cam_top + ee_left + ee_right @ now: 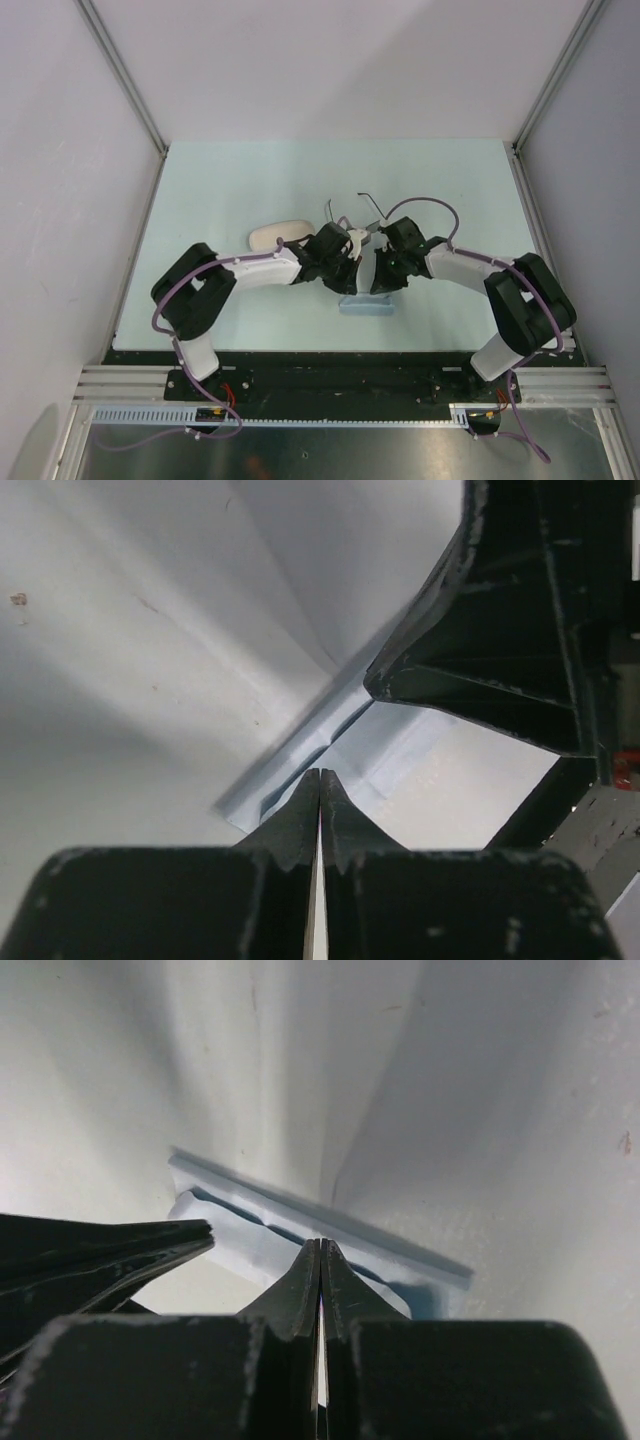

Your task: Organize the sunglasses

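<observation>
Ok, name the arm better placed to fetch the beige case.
Left, probably. The beige case lies beside the wrist of the left pincer; the right pincer would have to cross over the left one to reach it.

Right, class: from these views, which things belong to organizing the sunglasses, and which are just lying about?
Part of the job:
- sunglasses, where the two arms meet
- left gripper, shut
- right gripper, shut
- case, beige, beyond the left arm
- cloth, light blue, at the tips of both grippers

Lying about:
- nothing I can see
</observation>
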Controlling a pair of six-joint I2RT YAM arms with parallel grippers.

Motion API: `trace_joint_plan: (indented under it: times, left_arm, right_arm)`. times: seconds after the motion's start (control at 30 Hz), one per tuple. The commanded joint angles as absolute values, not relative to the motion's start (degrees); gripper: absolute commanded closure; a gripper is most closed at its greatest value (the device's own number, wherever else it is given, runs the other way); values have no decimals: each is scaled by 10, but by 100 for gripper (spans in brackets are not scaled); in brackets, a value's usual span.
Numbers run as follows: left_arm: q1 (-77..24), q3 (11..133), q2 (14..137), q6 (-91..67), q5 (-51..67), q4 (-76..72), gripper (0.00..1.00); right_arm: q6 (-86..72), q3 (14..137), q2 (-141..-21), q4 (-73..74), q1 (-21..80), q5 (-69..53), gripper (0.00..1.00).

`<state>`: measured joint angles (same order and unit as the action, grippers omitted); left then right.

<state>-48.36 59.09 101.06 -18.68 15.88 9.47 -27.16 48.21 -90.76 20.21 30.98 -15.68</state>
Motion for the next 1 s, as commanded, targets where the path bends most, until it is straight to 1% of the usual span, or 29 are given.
trace_joint_plan:
  times: [0.0, 0.23, 0.4, 0.73, 0.97]
  left_arm:
    - [-475, 613, 1027, -209, 192, 79, 98]
    - [-473, 606, 1045, -218, 182, 77, 98]
    - [-469, 599, 1035, -225, 185, 70, 99]
    - [-466, 583, 1025, -227, 188, 50, 98]
    - [-462, 569, 1012, -227, 185, 44, 98]
  right_arm:
    - [-269, 504, -916, 181, 316, -165, 100]
    - [-264, 506, -935, 182, 322, -176, 100]
    - [-260, 507, -936, 196, 330, -181, 100]
    - [-258, 507, -909, 251, 341, -200, 100]
    - [-273, 507, -869, 282, 342, -185, 100]
